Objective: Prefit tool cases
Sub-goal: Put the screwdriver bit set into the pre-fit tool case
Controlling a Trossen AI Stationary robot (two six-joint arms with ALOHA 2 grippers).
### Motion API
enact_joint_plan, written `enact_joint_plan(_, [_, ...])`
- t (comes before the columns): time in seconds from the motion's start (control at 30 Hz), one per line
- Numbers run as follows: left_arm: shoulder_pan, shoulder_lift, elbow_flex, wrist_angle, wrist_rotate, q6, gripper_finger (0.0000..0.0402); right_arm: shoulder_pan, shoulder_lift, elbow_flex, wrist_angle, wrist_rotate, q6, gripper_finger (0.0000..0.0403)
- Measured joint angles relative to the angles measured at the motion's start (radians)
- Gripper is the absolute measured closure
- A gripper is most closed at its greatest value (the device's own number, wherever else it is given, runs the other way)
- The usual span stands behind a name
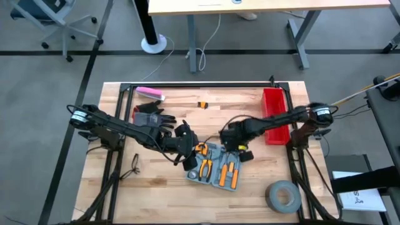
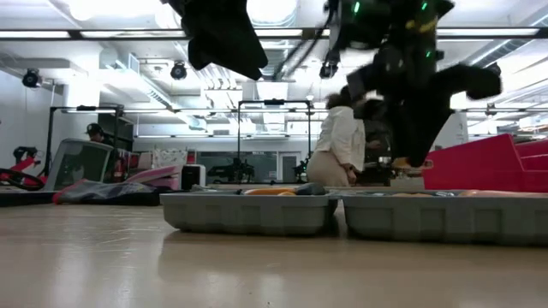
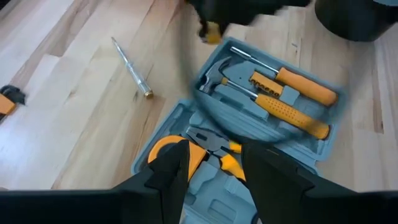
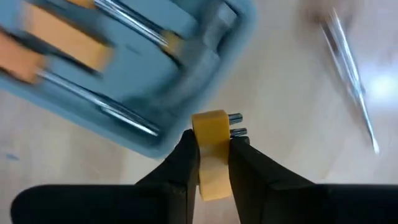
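Observation:
The grey-blue tool case (image 1: 215, 169) lies open on the table's middle, both halves flat. One half holds a hammer and an orange-handled screwdriver (image 3: 292, 93); the other holds pliers (image 3: 211, 144). My left gripper (image 1: 192, 155) hovers open, slanting down over the pliers half (image 3: 214, 165), touching nothing. My right gripper (image 1: 239, 150) hangs just past the case's far right corner (image 4: 214, 155). It is shut on a small yellow block with metal pins (image 4: 210, 140), which also shows in the low view (image 2: 404, 162). My right gripper pinches the yellow block by two opposite sides (image 4: 200, 163) between its two fingers. They come from above, pointing down. The block is lifted clear of the table beside the case's corner, and its metal pins (image 4: 235, 124) stick out past the fingers.
A thin metal shaft (image 3: 132, 67) lies loose on the wood beside the case. A red bin (image 1: 275, 115) stands at the right, with a grey tape roll (image 1: 282, 195) near the front right corner. A black glove (image 1: 153, 115) and a pink object (image 1: 150, 94) lie far left.

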Motion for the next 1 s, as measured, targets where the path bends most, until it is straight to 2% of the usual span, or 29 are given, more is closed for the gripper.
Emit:
enact_joint_plan(0.2, [-0.002, -0.001, 0.000, -0.007, 0.004, 0.023, 0.0248, 0.129, 0.033, 0.073, 0.013, -0.002, 0.021, 0.0347])
enact_joint_plan(0.4, [-0.007, -0.021, 0.000, -0.010, 0.106, 0.023, 0.0248, 0.222, 0.055, 0.129, 0.046, -0.001, 0.041, 0.0343])
enact_joint_plan(0.5, [-0.013, -0.039, 0.000, -0.023, 0.122, 0.019, 0.0248, 0.261, 0.061, 0.133, 0.098, -0.001, 0.051, 0.0336])
enact_joint_plan(0.87, [-0.017, -0.099, 0.000, -0.036, 0.123, -0.022, 0.0248, 0.381, 0.149, 0.133, 0.162, -0.005, 0.025, 0.0345])
enact_joint_plan(1.0, [-0.016, -0.106, 0.000, -0.031, 0.105, -0.066, 0.0248, 0.397, 0.182, 0.133, 0.179, -0.004, -0.011, 0.0335])
